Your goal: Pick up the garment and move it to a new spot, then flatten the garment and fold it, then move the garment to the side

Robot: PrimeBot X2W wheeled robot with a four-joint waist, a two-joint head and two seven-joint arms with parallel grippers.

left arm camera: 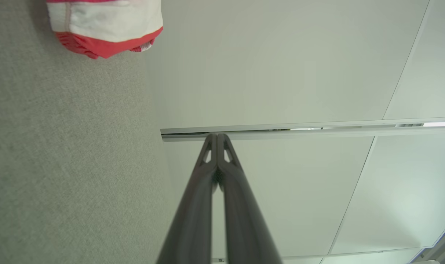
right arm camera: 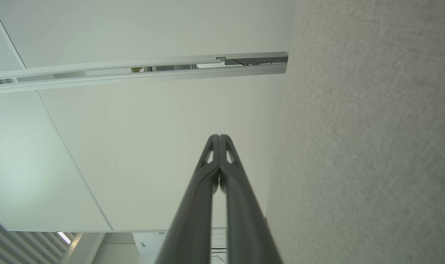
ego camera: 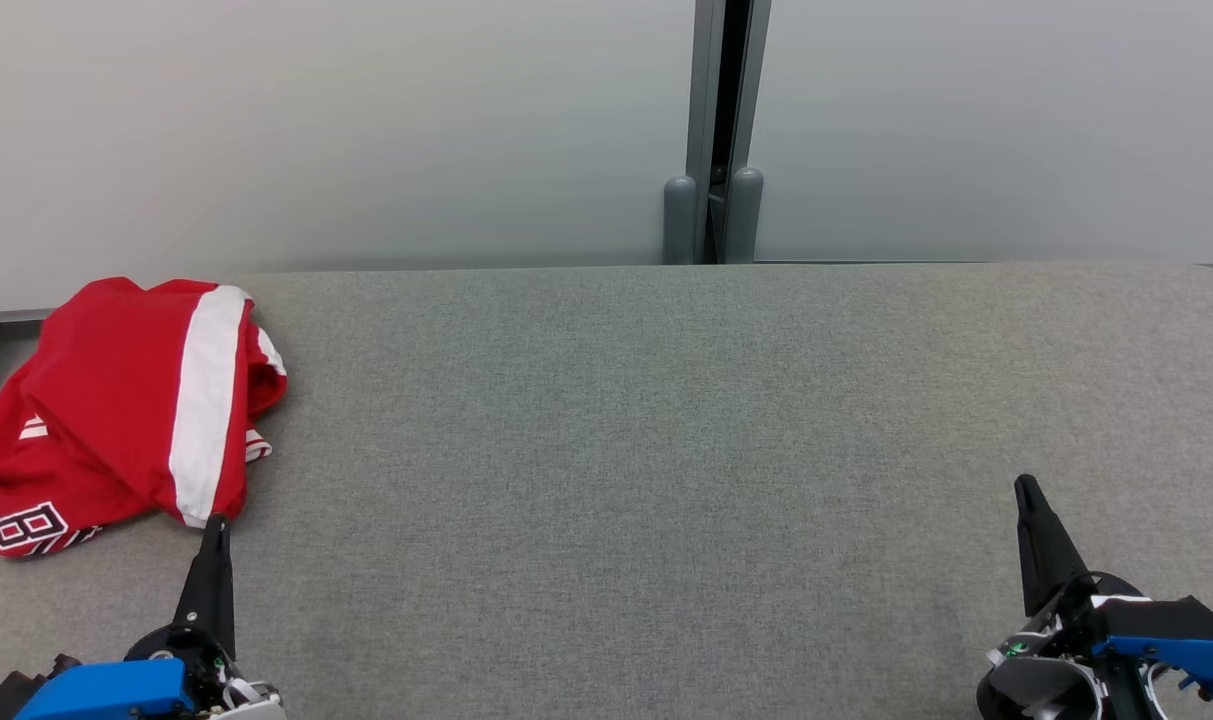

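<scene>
Two-armed rig over a grey fabric tabletop (ego camera: 666,450). Left gripper (ego camera: 215,522) at lower left, fingers pressed fully together, nothing held, tip just beside the near edge of the red jersey (ego camera: 106,400); contact not discernible. Right gripper (ego camera: 1024,485) at lower right, likewise closed and empty, well apart from the jersey. Red jersey crumpled in a heap at the tabletop's left end, white stripe uppermost, before a pale wall panel (ego camera: 366,130).
</scene>
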